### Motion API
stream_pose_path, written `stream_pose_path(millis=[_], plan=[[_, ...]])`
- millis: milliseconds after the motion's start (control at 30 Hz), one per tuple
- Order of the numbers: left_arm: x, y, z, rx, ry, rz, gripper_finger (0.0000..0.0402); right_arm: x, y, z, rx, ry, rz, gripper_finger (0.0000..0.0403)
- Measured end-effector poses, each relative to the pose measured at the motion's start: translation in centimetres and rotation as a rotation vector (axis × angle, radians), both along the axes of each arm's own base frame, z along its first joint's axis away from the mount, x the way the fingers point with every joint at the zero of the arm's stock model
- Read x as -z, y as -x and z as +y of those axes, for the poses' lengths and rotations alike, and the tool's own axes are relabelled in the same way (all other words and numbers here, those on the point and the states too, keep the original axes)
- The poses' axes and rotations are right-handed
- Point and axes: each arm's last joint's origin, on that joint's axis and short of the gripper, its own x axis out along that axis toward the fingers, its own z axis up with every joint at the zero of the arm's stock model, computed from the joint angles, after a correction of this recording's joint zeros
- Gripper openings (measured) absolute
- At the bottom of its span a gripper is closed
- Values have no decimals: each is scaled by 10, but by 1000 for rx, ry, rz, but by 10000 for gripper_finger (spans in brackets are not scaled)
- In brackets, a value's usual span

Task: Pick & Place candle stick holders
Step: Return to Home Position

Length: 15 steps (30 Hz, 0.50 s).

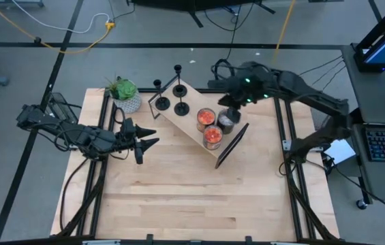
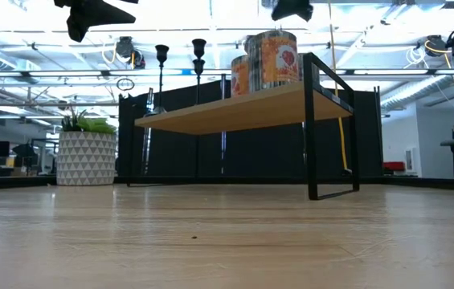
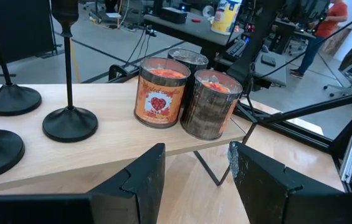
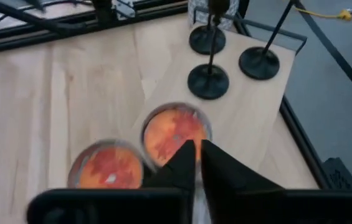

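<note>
1. Three in all, counting the candle stick holders (image 1: 181, 108) and finding each one standing upright on the shelf (image 2: 227, 110). Grouped at the end nearer the plant pot (image 1: 128, 102), with bases close together but not touching.
2. Sharing the same shelf top at the far end: two orange jar candles (image 1: 206, 117) and a grey jar candle (image 1: 227, 122), bunched tightly and clear of the holders.
3. Hanging directly above those jars: the right gripper (image 4: 197, 148), fingers pressed together with nothing between them, pointing down at one orange jar.
4. Hovering above the table (image 1: 178, 197), just off the shelf's long edge and facing the jars: the left gripper (image 3: 195, 155), fingers partly open and carrying nothing.
5. Judging the placing as done, leaving only the drawing back of both arms.
6. Risking a knock if the right gripper is swinging sideways before lifting. Catching a jar rim could mean shoving the jars along the board or jolting the whole shelf.
7. Risking the same jolt from the left side, with an outstretched finger clipping the shelf's black frame or board edge while turning away.
8. Judging the holders as the likeliest to suffer. Being thin-stemmed on small discs, probably tipping or rolling off the board at any shake.
9. Also risking a brush against the plant pot, sitting near the left arm's likely way back.
</note>
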Motion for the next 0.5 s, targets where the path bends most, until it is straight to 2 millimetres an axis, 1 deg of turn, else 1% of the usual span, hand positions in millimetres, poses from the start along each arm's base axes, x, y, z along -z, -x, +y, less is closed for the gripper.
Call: stream_pose_path(millis=[33,100,300,500], plan=[[0,0,0,0,0,0,184,2,6,3,-5,2,-6,15],[0,0,0,0,1,-1,184,8,16,10,-18,12,-38,5],[0,0,0,3,-20,6,184,29,48,27,-19,9,-151,1],[0,0,0,17,-79,24,184,51,79,40,-26,1,-216,6]])
